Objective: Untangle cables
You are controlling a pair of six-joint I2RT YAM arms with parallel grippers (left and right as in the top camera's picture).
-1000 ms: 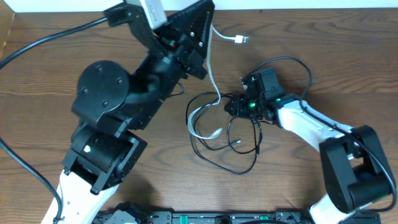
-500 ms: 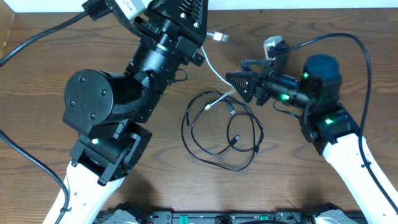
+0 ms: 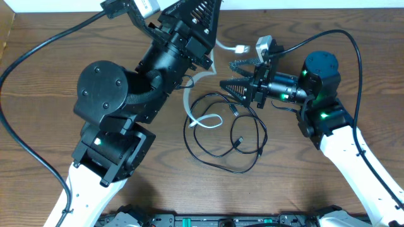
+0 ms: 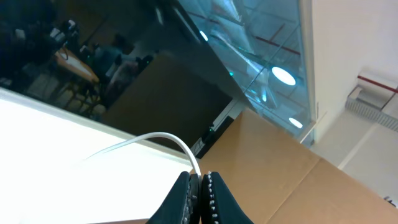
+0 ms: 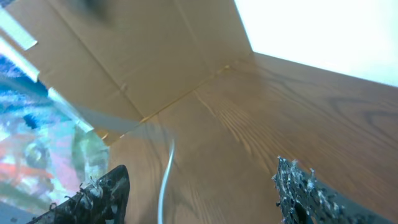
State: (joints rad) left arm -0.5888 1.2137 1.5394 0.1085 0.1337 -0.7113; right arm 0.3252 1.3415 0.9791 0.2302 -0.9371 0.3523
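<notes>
The white cable (image 3: 195,90) runs from its plug (image 3: 242,48) behind my left gripper (image 3: 213,12), then down to a loop hanging above the table. My left gripper (image 4: 199,178) is shut on the white cable (image 4: 163,136) and points up and away from the table. The black cable (image 3: 222,165) lies in loose loops on the wood, beneath the white loop. My right gripper (image 3: 231,75) hovers open just right of the white cable, pointing left. In the right wrist view the blurred white cable (image 5: 164,180) hangs between the spread fingers of my right gripper (image 5: 196,190), untouched.
The bulky left arm (image 3: 104,94) covers the table's left half, its thick black wire (image 3: 38,53) arcing to the left edge. The right arm's wire (image 3: 353,57) loops at the right. A cardboard wall (image 5: 143,56) stands at the left of the table.
My right gripper lifted off the tangle, swung to point left and opened. The white cable now sags into a loop, and my left gripper stays shut on it.
</notes>
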